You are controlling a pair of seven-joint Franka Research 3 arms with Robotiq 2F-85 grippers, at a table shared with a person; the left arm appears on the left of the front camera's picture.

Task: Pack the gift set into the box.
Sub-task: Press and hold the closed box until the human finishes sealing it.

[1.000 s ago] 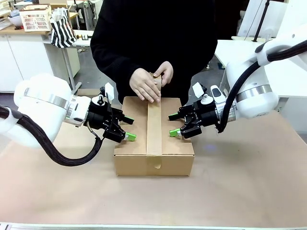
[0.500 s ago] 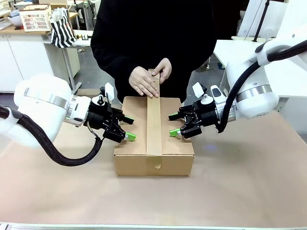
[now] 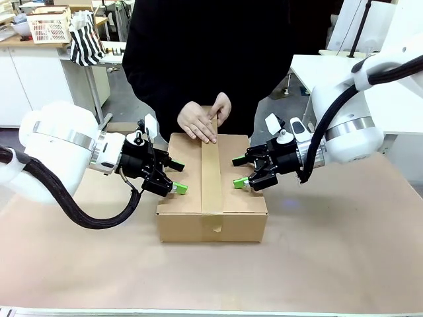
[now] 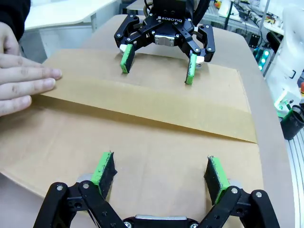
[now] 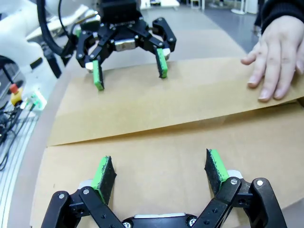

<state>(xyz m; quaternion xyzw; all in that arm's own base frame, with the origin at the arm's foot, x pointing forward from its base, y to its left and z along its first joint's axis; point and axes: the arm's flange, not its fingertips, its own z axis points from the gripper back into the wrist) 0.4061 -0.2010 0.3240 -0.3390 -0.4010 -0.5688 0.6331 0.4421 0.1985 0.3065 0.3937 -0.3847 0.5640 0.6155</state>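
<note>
Cardboard box (image 3: pixel 211 198) sits shut mid-table, a tape strip (image 3: pixel 212 175) along its top seam; left gripper (image 3: pixel 174 178) and right gripper (image 3: pixel 239 173) press its lid from either side, fingers spread wide, holding nothing; beyond, a person's hands (image 3: pixel 205 119) flatten the tape's far end.

We see a plain brown cardboard box (image 3: pixel 211 191) with a tan tape strip (image 3: pixel 211 175), black grippers with green pads (image 4: pixel 105 167), white robot arms (image 3: pixel 56 142), a black sleeve (image 3: pixel 149 79), and a black-and-white striped bag (image 3: pixel 86 41).
</note>
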